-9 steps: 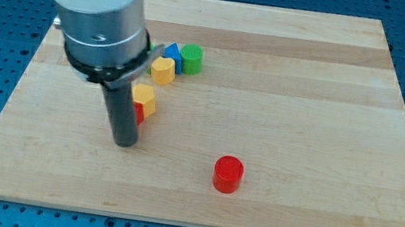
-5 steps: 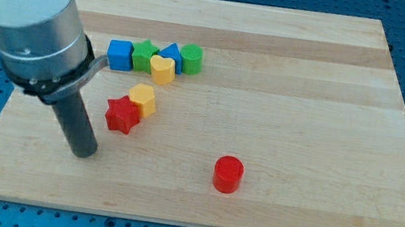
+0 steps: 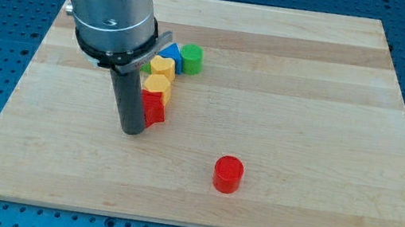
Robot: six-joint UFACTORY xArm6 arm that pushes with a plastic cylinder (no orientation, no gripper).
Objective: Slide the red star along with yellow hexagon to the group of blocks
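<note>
My arm comes in from about 11 o'clock, its broad white and grey body filling the view's top left. A dark collar rings its lower end, and from it the straight dark rod drops nearly upright. My tip (image 3: 132,129) rests on the board at about 8 o'clock from centre.

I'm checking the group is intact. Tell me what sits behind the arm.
Visible beside the arm: yellow heart, blue block, green cylinder. A green sliver peeks out; anything farther left is covered.
</note>
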